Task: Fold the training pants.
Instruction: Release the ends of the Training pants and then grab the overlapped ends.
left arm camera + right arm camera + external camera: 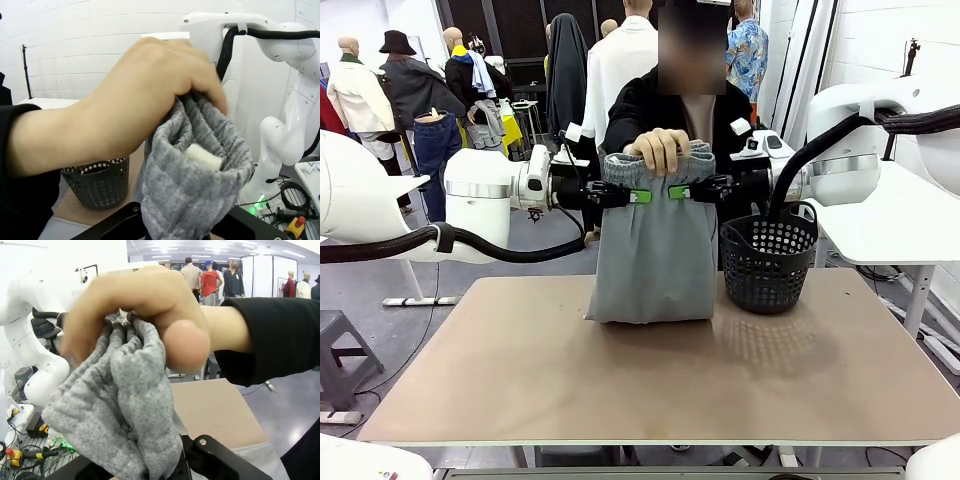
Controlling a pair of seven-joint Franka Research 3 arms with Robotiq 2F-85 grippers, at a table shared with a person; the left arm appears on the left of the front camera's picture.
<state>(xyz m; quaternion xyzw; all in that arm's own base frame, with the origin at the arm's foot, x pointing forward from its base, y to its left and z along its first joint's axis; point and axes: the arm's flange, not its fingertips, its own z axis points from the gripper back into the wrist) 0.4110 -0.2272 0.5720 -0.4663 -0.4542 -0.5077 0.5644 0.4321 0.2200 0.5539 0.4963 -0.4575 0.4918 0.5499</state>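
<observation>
The light grey training pants (655, 250) hang upright over the table's far middle, their lower end resting on the tabletop. My left gripper (638, 196) is shut on the left side of the gathered waistband, and my right gripper (678, 191) is shut on its right side. A person's hand (660, 148) pinches the bunched waistband from above, between the two grippers. In the left wrist view the hand (135, 110) covers the top of the grey fabric (195, 185). The right wrist view shows the hand (140, 305) clasping the gathered pants (120, 410).
A black perforated basket (768, 262) stands on the table (620, 380) just right of the pants, also visible as a basket (95, 182) in the left wrist view. The person stands at the far edge. The near half of the tabletop is bare.
</observation>
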